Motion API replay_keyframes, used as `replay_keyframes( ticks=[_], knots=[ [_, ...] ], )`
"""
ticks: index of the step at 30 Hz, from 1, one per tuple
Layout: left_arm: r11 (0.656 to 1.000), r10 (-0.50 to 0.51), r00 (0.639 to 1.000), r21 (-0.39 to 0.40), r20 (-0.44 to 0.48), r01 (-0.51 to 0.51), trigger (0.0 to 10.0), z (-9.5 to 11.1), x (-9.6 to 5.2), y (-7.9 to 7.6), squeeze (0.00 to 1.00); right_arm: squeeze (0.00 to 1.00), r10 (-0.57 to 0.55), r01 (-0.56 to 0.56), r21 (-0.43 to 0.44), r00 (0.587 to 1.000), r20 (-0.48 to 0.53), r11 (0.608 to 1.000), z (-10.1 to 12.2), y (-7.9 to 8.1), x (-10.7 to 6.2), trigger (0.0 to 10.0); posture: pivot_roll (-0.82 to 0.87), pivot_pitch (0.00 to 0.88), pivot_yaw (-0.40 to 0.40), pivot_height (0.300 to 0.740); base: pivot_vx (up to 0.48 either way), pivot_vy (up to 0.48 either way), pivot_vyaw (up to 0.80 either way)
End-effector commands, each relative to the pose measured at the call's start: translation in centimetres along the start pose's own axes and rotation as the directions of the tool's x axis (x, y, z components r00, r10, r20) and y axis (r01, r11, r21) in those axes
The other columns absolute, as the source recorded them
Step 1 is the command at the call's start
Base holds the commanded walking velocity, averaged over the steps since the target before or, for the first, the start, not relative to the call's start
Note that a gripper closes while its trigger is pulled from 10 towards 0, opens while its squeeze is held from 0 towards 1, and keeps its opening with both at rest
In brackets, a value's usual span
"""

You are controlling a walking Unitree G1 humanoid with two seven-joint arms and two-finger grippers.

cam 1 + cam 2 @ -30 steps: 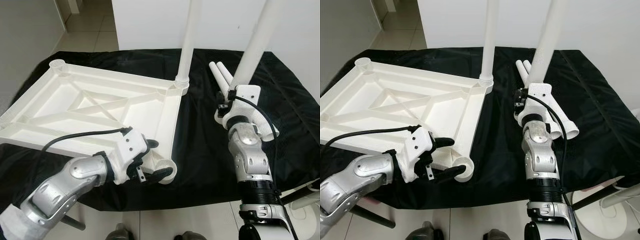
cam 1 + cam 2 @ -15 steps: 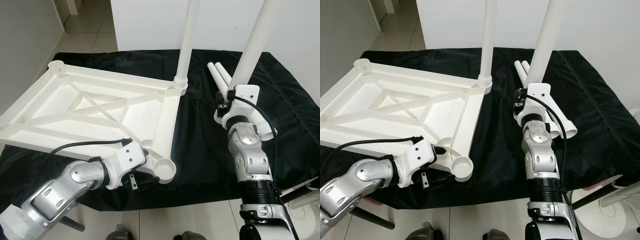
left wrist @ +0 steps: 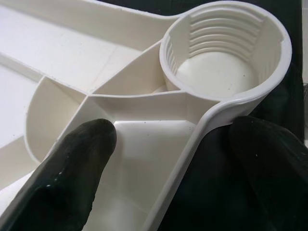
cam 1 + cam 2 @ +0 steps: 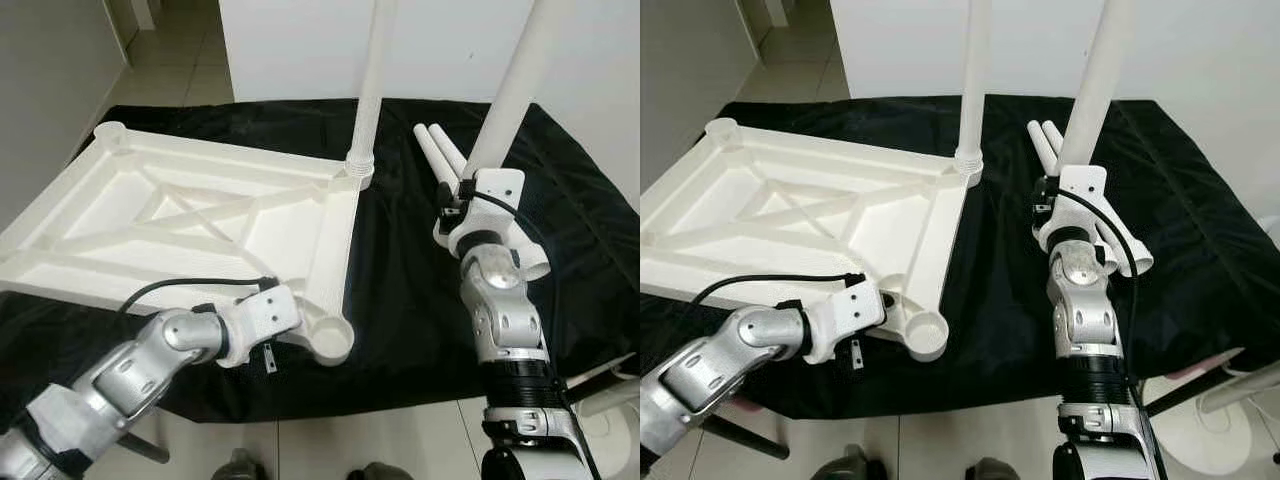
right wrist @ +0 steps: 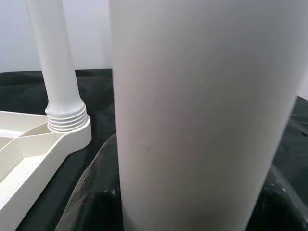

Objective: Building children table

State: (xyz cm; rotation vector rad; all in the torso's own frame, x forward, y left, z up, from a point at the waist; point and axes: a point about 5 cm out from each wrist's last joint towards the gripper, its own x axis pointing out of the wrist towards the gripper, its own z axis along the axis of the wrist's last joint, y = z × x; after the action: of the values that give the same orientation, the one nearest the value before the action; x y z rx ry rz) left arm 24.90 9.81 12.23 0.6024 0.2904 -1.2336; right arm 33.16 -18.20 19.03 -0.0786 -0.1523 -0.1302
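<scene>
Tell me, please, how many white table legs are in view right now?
4. One leg stands screwed into the far corner socket of the upturned tabletop. The right gripper holds one leg upright. Two loose legs lie on the black cloth behind that gripper, partly hidden.

A black cloth (image 4: 400,300) covers the surface, carrying the upturned white tabletop (image 4: 200,215) and 2 loose legs (image 4: 440,155).

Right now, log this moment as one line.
left gripper: straddling tabletop rim beside empty socket | right gripper: holding leg upright
</scene>
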Motion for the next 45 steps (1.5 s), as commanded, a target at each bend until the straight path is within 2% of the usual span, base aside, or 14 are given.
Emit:
replay_keyframes(
  ticks=[1, 2, 9, 11, 13, 23, 31, 38, 40, 45],
  knots=[
    [0.999, 0.026, 1.000, 0.029, -0.010, -0.026, 10.0, 0.1, 0.9, 0.2, 0.00, 0.00, -0.003, 0.003, 0.001, 1.000, 0.010, 1.000, 0.4, 0.1, 0.2, 10.0, -0.08, 0.046, 0.020, 0.740, 0.000, 0.000, 0.00],
    [0.999, 0.026, 1.000, 0.029, -0.010, -0.026, 10.0, 0.1, 0.9, 0.2, 0.00, 0.00, -0.003, 0.003, 0.001, 1.000, 0.010, 1.000, 0.4, 0.1, 0.2, 10.0, -0.08, 0.046, 0.020, 0.740, 0.000, 0.000, 0.00],
    [0.999, 0.052, 0.998, -0.005, 0.039, -0.052, 10.0, 1.2, 3.2, 0.0, 0.00, 0.00, -0.003, 0.003, 0.008, 1.000, 0.014, 1.000, 0.5, 0.4, 0.2, 10.0, -0.09, 0.054, 0.025, 0.740, 0.000, 0.000, 0.00],
    [0.999, 0.052, 0.998, -0.005, 0.039, -0.052, 10.0, 1.2, 3.2, 0.0, 0.00, 0.00, -0.003, 0.003, 0.008, 1.000, 0.014, 1.000, 0.5, 0.4, 0.2, 10.0, -0.09, 0.054, 0.025, 0.740, 0.000, 0.000, 0.00],
    [0.993, 0.107, 0.992, -0.049, 0.072, -0.104, 10.0, 2.2, 4.2, 0.4, 0.00, 0.00, -0.006, 0.006, 0.011, 1.000, 0.012, 1.000, 0.5, 0.4, 0.1, 10.0, -0.09, 0.058, 0.025, 0.740, 0.000, 0.000, 0.00],
    [0.981, 0.178, 0.980, -0.101, 0.092, -0.168, 10.0, 3.0, 5.5, 0.9, 0.00, 0.00, -0.002, 0.002, 0.016, 1.000, 0.011, 1.000, 0.5, 0.7, 0.0, 10.0, -0.11, 0.071, 0.028, 0.740, 0.000, 0.000, 0.00],
    [0.965, 0.245, 0.964, -0.126, 0.105, -0.231, 10.0, 4.6, 7.0, 1.8, 0.00, 0.00, 0.003, -0.003, 0.015, 1.000, 0.010, 1.000, 0.3, 0.8, -0.2, 10.0, -0.11, 0.077, 0.031, 0.740, 0.000, 0.000, 0.00],
    [0.967, 0.235, 0.964, -0.126, 0.127, -0.219, 10.0, 5.8, 8.1, 1.2, 0.00, 0.00, -0.002, 0.002, 0.013, 1.000, 0.011, 1.000, 0.3, 0.8, -0.2, 10.0, -0.11, 0.076, 0.034, 0.740, 0.000, 0.000, 0.00],
    [0.970, 0.226, 0.965, -0.117, 0.136, -0.211, 10.0, 6.5, 8.9, 0.5, 0.00, 0.00, -0.004, 0.004, 0.011, 1.000, 0.012, 1.000, 0.3, 0.7, -0.2, 10.0, -0.10, 0.078, 0.035, 0.740, 0.000, 0.000, 0.00],
    [0.973, 0.217, 0.965, -0.110, 0.149, -0.202, 10.0, 7.2, 9.5, -0.1, 0.00, 0.00, -0.002, 0.002, 0.009, 1.000, 0.011, 1.000, 0.2, 0.7, -0.2, 10.0, -0.10, 0.078, 0.032, 0.740, 0.000, 0.000, 0.00]
  ],
)
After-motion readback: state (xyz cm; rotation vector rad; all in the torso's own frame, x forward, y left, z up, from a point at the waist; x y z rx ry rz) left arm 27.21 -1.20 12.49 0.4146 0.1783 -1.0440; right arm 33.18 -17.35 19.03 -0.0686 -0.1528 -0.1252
